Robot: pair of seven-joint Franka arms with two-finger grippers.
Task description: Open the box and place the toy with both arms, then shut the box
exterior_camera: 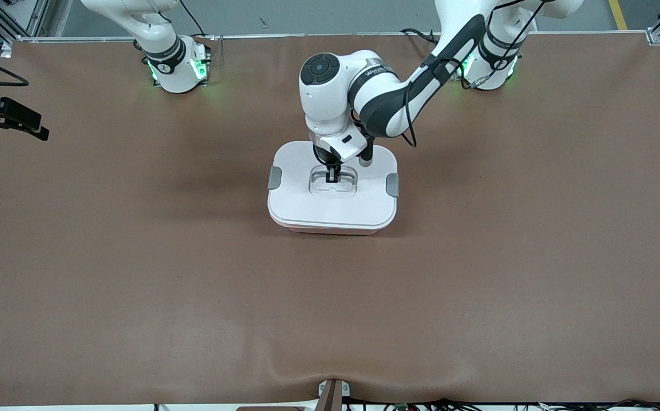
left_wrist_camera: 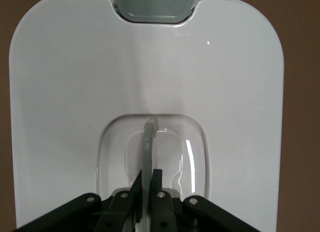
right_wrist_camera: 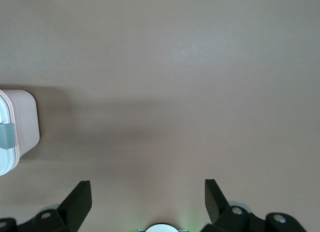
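Observation:
The box [exterior_camera: 332,208] stands in the middle of the table with its white lid [exterior_camera: 307,200] on and a strip of pink base showing below. Grey clips [exterior_camera: 274,177] sit at both ends. My left gripper [exterior_camera: 332,176] is down in the lid's clear recess, shut on the thin centre handle [left_wrist_camera: 149,137]; the left wrist view shows the fingers [left_wrist_camera: 157,178] pinching it, with the lid [left_wrist_camera: 75,92] filling that view. My right gripper [right_wrist_camera: 147,189] is open and empty, high over bare table near its own base, with a corner of the box [right_wrist_camera: 22,124] at the view's edge. The toy is out of view.
A brown mat [exterior_camera: 136,257] covers the whole table. My dark right gripper [exterior_camera: 4,117] with a cable juts in at the table edge on the right arm's end. The right arm's green-lit base [exterior_camera: 177,68] stands farthest from the front camera.

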